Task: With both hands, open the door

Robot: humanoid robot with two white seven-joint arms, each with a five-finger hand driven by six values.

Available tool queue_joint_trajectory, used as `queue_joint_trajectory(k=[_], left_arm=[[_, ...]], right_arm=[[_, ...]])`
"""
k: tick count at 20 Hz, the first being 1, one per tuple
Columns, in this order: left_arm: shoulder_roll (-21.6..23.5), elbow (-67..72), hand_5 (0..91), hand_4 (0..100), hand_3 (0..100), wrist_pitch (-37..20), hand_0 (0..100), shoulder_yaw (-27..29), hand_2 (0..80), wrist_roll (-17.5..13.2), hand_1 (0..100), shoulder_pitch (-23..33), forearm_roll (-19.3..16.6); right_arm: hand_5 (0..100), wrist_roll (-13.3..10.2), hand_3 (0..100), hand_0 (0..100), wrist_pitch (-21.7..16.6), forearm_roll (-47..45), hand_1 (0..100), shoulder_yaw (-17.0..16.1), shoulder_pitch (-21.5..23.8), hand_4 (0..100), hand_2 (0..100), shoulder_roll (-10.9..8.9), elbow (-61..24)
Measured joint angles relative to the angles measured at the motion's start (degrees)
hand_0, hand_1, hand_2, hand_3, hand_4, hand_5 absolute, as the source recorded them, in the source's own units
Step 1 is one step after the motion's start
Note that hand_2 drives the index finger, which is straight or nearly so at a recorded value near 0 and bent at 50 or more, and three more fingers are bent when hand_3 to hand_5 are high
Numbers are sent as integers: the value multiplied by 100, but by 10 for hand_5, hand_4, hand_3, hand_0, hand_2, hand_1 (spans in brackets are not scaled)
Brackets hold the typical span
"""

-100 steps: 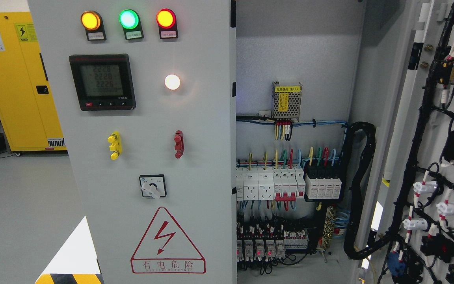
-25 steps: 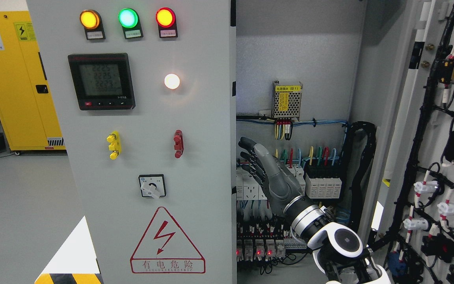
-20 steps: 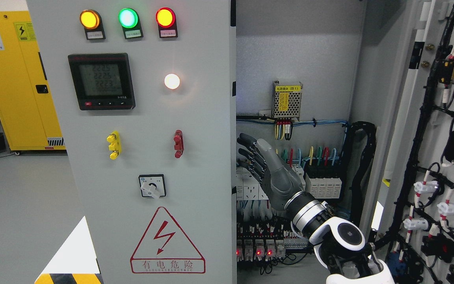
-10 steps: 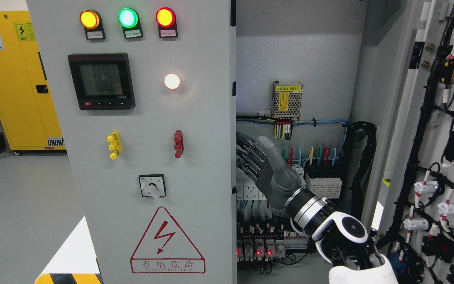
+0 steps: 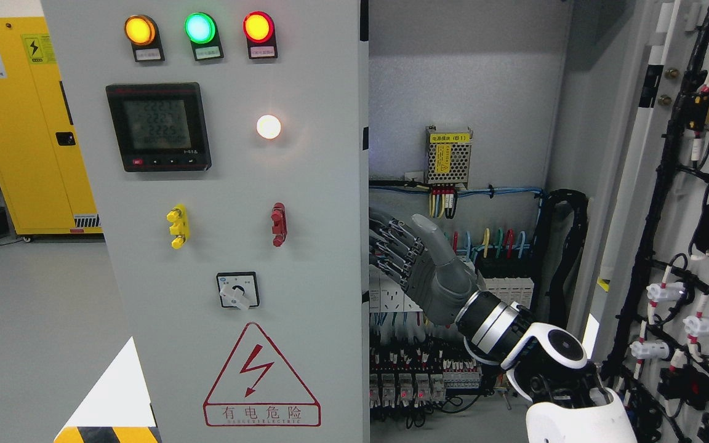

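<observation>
Far left: yellow cabinet [image 5: 28,123] standing against the wall, well apart from the work. Next, filling the left half of the view: grey left door [image 5: 231,246] of the electrical cabinet, seemingly shut, carrying three lit indicator lamps [image 5: 200,28] along the top, a digital meter [image 5: 159,126], a white pilot light [image 5: 269,127], a yellow latch [image 5: 178,226], a red latch [image 5: 278,224], a rotary switch [image 5: 238,290] and a red warning triangle [image 5: 261,378] near the bottom.

At the door's right edge: right hand [image 5: 419,267], arm entering from the lower right, palm turned toward the edge. Fingers [image 5: 391,249] loosely spread, tips at or tucked just behind the edge, thumb raised free; no firm hold visible, actual contact hard to confirm. Left hand nowhere in sight.

Right of that: open compartment with a power supply [image 5: 448,157], rows of breakers [image 5: 505,292] and coloured wiring. Far right: right door [image 5: 687,246] already swung wide, cable harness on its inner face.

Step in hand, by judgement: reaching for a grip on the remaining left door. Next move likely calls for hooking the fingers around the edge, then pulling outward and leftward, keeping clear of the live terminals just behind.
</observation>
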Motion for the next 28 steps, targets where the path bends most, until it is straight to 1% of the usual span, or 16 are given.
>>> queue_joint_trajectory(k=[4,7,17,22,28], left_arm=[[0,0,0,0,0,0,0,0,0,0,0,0,0],[0,0,0,0,0,0,0,0,0,0,0,0,0],[0,0,0,0,0,1,0,0,0,-3,0,0,0],[0,0,0,0,0,0,0,-1,0,-6,0,0,0],[0,0,0,0,0,1,0,0,0,-6,0,0,0]], right_arm=[[0,42,0,201,21,-2,120,-11,-68,0,0,-25,78],[0,93,0,201,108,2,120,-14,-117,0,0,-38,131],[0,97,0,201,180,32,120,-15,-226,0,0,-63,275],[0,97,0,201,332,11,120,3,-303,0,0,-70,310],[0,112,0,201,392,-5,121,29,-370,0,0,-74,332]])
